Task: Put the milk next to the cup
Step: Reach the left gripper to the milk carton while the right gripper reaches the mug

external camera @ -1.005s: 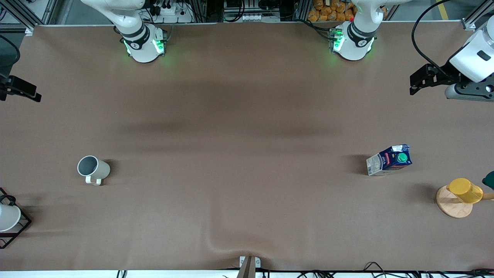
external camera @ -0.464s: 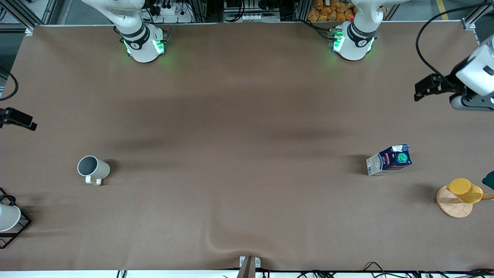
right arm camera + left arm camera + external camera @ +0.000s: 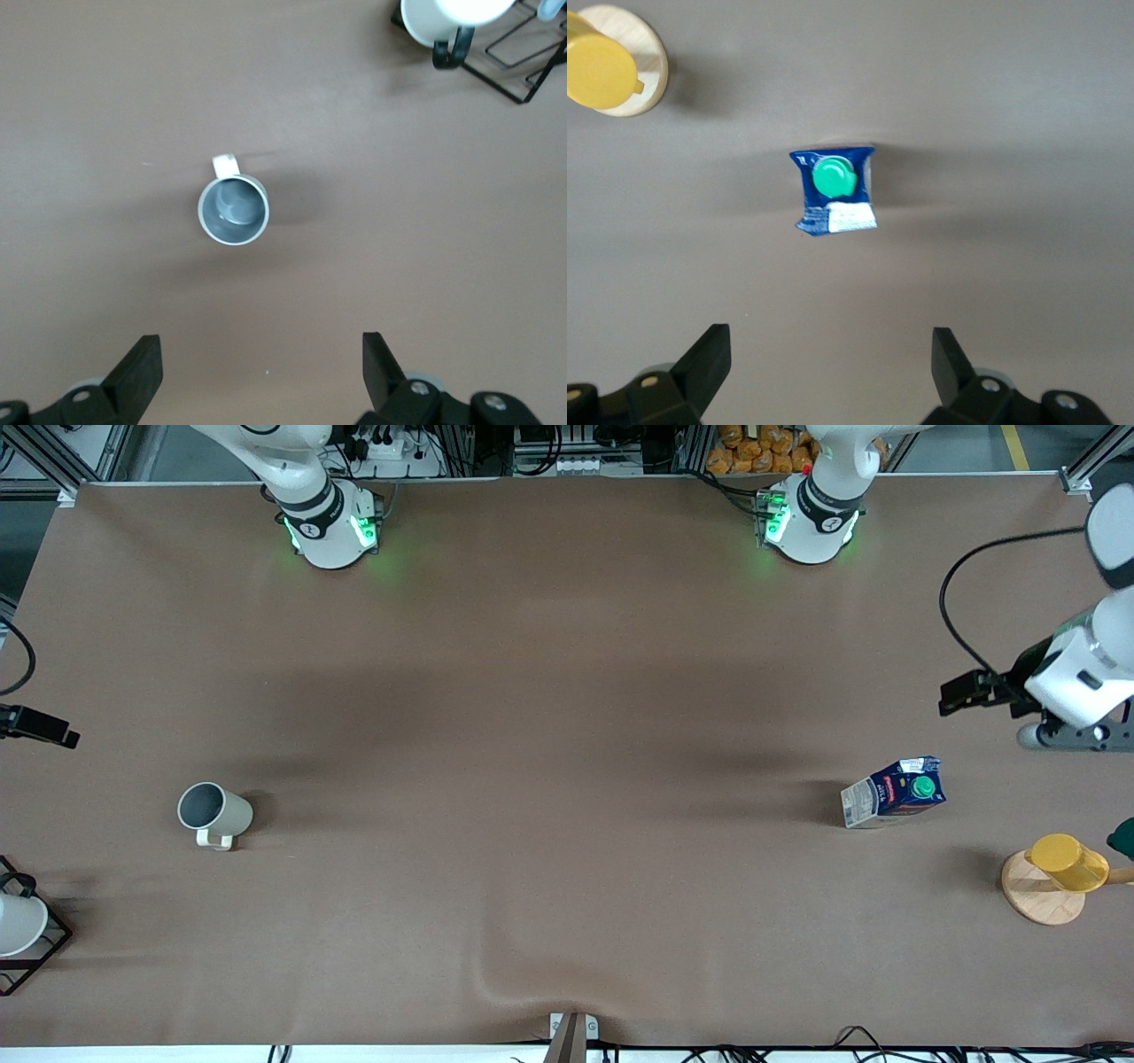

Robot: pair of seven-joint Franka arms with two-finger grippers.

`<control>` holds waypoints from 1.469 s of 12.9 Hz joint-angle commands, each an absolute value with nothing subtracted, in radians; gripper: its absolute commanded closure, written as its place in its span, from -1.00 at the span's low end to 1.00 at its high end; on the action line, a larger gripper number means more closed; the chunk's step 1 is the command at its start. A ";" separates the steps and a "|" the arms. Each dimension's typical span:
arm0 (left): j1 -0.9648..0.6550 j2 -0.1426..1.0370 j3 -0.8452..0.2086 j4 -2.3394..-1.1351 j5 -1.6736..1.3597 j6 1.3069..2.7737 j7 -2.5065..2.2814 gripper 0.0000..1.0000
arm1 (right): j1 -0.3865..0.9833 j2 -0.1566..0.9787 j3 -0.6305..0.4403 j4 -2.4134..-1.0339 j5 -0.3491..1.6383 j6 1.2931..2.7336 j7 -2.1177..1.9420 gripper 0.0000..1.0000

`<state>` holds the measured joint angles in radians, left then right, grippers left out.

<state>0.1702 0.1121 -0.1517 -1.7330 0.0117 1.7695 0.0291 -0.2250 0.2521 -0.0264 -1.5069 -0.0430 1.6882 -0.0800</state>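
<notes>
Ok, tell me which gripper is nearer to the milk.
Left. The left gripper hangs open above the table near the milk, at the left arm's end. The right gripper is open near the cup.

Open brown counter (image 3: 549, 779) surrounds the milk (image 3: 893, 792) on all sides. Nearest obstacle — a yellow cup (image 3: 1067, 862) on a round wooden stand (image 3: 1041, 895), nearby. Bare counter around the cup (image 3: 215, 813); a wire rack (image 3: 27, 948), seemingly well apart.

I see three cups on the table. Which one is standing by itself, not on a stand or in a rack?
The beige cup with the grey inside. The yellow cup rests on a round wooden stand, the white cup in a black wire rack.
</notes>
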 commanded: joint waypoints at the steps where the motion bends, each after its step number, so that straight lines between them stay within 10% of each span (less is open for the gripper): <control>1: 0.210 0.201 -0.156 -1.692 0.015 1.789 0.008 -1.00 | -0.265 0.310 -0.012 -1.483 -0.083 1.675 -0.067 -1.00; 19: 0.176 0.399 -0.164 -1.693 0.077 1.976 -0.086 -1.00 | -0.195 0.636 -0.003 -1.548 -0.156 1.986 -0.146 -1.00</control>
<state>0.1782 0.3899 -0.1592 -1.7005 0.0637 1.9601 -0.0609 -0.1802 0.6232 -0.0108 -1.5461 -0.1633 1.9551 -0.1335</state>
